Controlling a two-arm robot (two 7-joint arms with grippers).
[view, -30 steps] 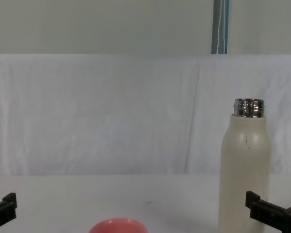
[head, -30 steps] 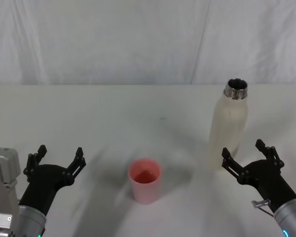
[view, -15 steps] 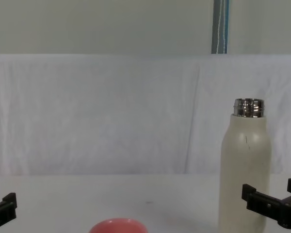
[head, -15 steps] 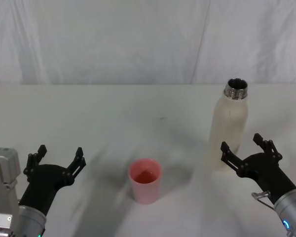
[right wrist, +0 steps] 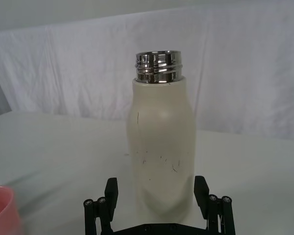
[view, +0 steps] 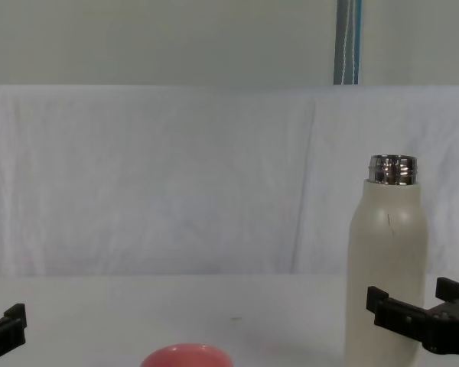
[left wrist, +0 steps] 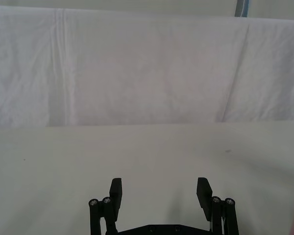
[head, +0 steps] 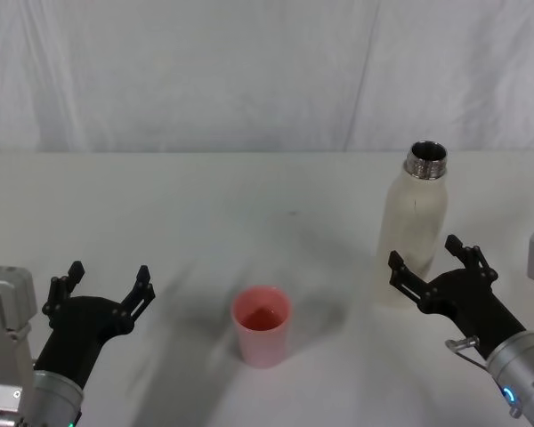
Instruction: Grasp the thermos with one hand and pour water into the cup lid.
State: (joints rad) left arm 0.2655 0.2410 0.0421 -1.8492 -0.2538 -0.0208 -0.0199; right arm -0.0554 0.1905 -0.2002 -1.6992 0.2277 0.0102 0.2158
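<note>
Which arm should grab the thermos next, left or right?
Right. The right gripper is open at the thermos, fingers either side of its base. The left gripper sits far off, beyond the cup lid.

Right pincer point(head: 430, 270): moved forward and to the left since one second ago, closer to the tall cream-white matte thermos point(head: 413, 228); fingers spread, now flanking its lower body.

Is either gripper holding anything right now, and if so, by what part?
Nothing is held. The right gripper is open with its fingers on either side of the thermos lower body, not closed on it. The left gripper is open over bare table.
</note>
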